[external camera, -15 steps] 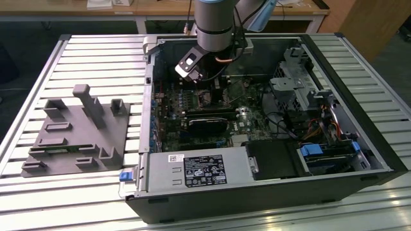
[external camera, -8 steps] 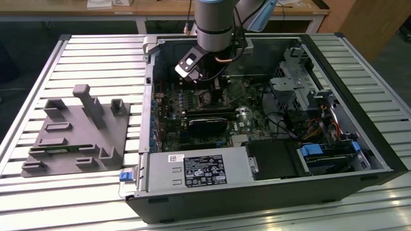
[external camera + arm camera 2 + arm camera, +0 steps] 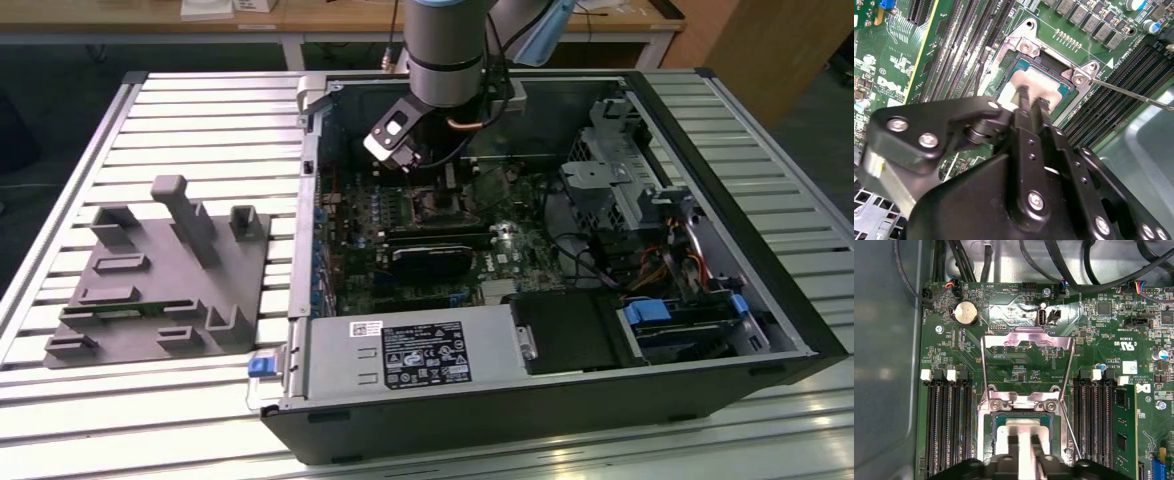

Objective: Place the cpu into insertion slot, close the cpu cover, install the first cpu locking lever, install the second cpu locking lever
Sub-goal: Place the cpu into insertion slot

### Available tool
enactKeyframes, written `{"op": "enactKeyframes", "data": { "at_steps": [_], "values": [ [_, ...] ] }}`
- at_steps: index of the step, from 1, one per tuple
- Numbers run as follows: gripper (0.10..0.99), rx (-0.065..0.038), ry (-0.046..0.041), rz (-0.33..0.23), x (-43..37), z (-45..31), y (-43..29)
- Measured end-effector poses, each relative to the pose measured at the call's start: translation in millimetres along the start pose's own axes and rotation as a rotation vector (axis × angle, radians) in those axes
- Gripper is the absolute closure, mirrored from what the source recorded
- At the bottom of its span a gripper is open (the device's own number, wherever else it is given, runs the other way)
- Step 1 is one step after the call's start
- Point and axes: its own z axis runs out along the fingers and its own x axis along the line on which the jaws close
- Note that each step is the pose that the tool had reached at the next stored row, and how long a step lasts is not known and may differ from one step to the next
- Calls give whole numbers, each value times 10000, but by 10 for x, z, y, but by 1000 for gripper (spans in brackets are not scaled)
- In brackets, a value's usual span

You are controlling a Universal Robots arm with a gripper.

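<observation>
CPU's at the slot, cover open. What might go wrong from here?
The pincer is right over the cpu in the slot; a tilted chip could get jammed if pressed. The thin lever runs close beside the slot and might snag the pincer.

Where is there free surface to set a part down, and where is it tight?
Free: slatted table beyond the grey fixture tray, the strip in front of it, and the slats at the exterior view's right of the computer case. Crowded: inside the case, where the claw hangs over the cpu between memory slots.
</observation>
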Motion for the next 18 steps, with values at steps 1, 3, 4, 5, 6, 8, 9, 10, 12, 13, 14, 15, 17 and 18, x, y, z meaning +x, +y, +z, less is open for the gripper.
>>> {"op": "enactKeyframes", "data": {
  "at_steps": [1, 3, 4, 5, 6, 8, 9, 10, 12, 13, 14, 15, 17, 18],
  "values": [
    [902, 0, 1, 0, 0, 0, 0],
    [961, 0, 1, 0, 0, 0, 0],
    [980, 0, 0, 0, 0, 0, 0],
    [980, 0, 1, 0, 0, -1, 0],
    [980, 0, 1, 0, 0, -1, 0],
    [980, 0, 1, 0, 0, -1, 0],
    [980, 0, 0, 0, 0, -1, 0],
    [980, 0, 0, -1, 0, -1, 0],
    [980, 0, 6, 0, 0, 1, -2],
    [980, 0, 8, -1, 0, 4, -2],
    [980, 0, 9, -6, 0, 8, -3],
    [980, 0, 10, -16, 0, 12, -3],
    [980, -1, 12, -32, 0, 24, -4],
    [980, 1, 10, -37, 0, 29, -4]
  ]
}}
